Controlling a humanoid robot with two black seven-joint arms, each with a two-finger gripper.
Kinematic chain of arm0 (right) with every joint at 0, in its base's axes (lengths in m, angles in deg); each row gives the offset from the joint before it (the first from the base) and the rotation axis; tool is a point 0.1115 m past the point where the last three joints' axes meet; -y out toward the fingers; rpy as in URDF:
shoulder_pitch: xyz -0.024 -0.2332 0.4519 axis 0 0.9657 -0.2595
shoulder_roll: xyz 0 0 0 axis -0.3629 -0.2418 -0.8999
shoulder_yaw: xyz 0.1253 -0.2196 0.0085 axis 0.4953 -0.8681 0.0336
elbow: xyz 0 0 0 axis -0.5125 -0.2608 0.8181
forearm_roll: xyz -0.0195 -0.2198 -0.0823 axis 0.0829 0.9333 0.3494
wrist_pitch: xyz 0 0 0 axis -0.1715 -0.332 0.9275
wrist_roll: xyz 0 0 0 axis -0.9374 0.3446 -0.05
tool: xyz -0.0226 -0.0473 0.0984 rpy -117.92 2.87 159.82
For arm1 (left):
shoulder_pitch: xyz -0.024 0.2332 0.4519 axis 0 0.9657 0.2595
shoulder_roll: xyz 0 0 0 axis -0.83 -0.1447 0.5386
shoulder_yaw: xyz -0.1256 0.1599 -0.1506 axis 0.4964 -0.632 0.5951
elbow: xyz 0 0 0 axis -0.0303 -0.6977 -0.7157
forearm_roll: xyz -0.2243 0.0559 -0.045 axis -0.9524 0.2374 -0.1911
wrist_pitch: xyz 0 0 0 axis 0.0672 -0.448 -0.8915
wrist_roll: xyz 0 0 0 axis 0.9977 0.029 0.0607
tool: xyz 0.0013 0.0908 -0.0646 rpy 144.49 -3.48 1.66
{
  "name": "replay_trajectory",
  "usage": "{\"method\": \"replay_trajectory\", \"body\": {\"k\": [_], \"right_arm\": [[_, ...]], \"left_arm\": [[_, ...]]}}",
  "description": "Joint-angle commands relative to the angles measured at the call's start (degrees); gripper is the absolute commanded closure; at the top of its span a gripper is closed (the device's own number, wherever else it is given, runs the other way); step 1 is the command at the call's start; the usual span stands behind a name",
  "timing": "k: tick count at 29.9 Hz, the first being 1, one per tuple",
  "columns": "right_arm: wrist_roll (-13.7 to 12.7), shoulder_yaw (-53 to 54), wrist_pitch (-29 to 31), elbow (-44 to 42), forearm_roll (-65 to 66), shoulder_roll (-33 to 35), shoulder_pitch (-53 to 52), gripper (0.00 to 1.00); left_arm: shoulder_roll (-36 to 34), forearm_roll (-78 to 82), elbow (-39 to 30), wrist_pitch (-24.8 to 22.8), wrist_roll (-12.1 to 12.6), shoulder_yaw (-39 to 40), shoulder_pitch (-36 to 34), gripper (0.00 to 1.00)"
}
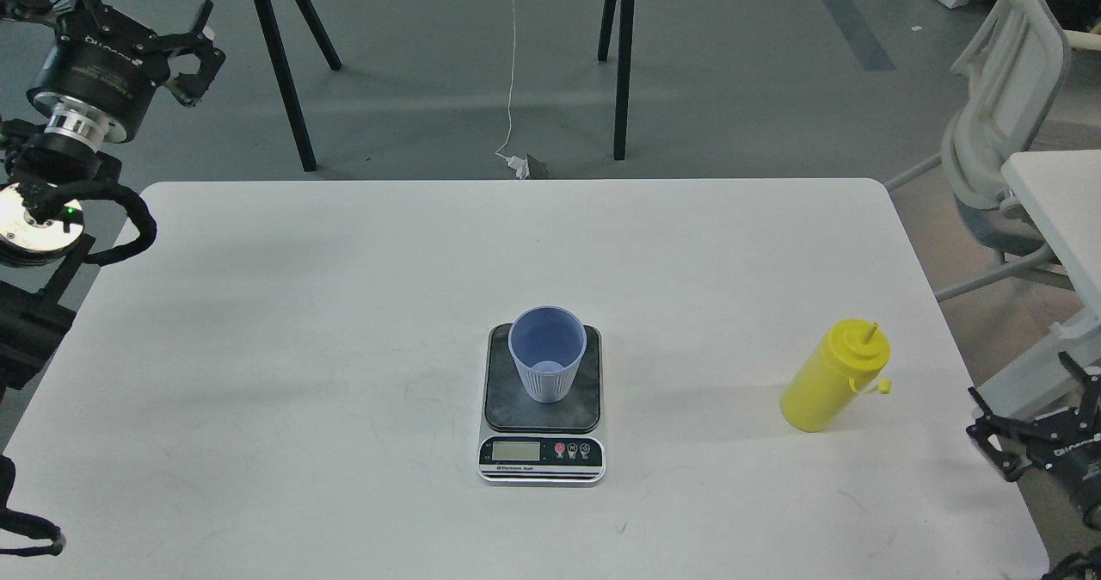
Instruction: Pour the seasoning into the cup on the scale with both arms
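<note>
Head view: both jaws spread, empty; left gripper [193,55], right gripper [1002,438]; tall seasoning [833,379] likely tipped if clipped off-centre.

the seasoning bottle [827,379] is seen as smooth yellow plastic with a slight gloss. the cup [547,363] is matt light-blue plastic, finely ribbed near the base. the scale [542,406] is given a dark, scuffed plate and a shiny silver-white front strip. the table [301,348] looks matt white, faintly scratched.
</note>
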Motion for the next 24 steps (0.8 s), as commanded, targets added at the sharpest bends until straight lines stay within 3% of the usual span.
{"method": "replay_trajectory", "body": {"k": [1,8,13,24], "right_arm": [[0.12,-0.01,0.00,-7.52,1.95,0.88,-11.61,0.01],[-0.14,-1.93,0.00,-24.57,11.89,0.18,-34.21,0.01],[-0.14,-10.28,0.00,-32.49,12.07,-5.00,-46.61,0.01],[0.30,-12.57,0.00,-40.77,11.81,-12.92,-55.33,0.01]], "left_arm": [[0.03,-0.21,0.02,-0.27,0.01,0.20,-0.18,0.00],[0.38,-0.30,0.54,-0.18,0.01,0.12,-0.62,0.00],[0.55,-0.12,1.51,-0.09,0.19,-0.23,-0.09,0.00],[0.64,-0.21,3.80,-0.27,0.19,-0.24,-0.09,0.00]]}}
